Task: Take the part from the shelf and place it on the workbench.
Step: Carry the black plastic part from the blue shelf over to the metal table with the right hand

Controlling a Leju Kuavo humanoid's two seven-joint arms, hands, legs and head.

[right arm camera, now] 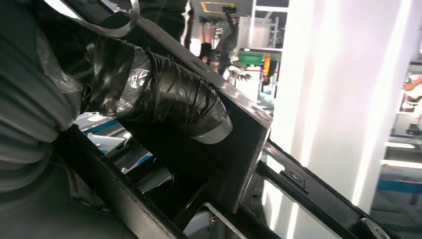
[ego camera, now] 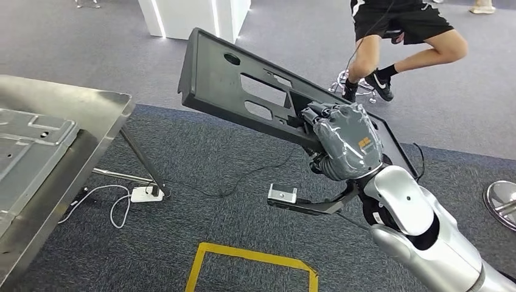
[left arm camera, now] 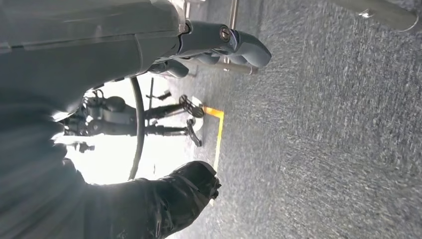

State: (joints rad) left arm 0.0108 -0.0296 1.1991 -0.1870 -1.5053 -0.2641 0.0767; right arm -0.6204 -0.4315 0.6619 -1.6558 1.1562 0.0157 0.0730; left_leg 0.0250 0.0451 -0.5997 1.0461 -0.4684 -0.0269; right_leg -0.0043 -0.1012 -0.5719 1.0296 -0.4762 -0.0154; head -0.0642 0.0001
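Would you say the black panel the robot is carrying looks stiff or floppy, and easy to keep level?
Probably stiff: the black panel juts out flat without sagging. Likely awkward to level: the right robot hand grips it near its middle, yet it tilts. Its cutouts suggest it is light for its size.

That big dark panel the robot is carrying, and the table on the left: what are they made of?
The panel looks like moulded matt black plastic: dull, with cut-out openings and a raised rim. The right hand grips it. The workbench seems brushed steel: grey sheen and folded edges.
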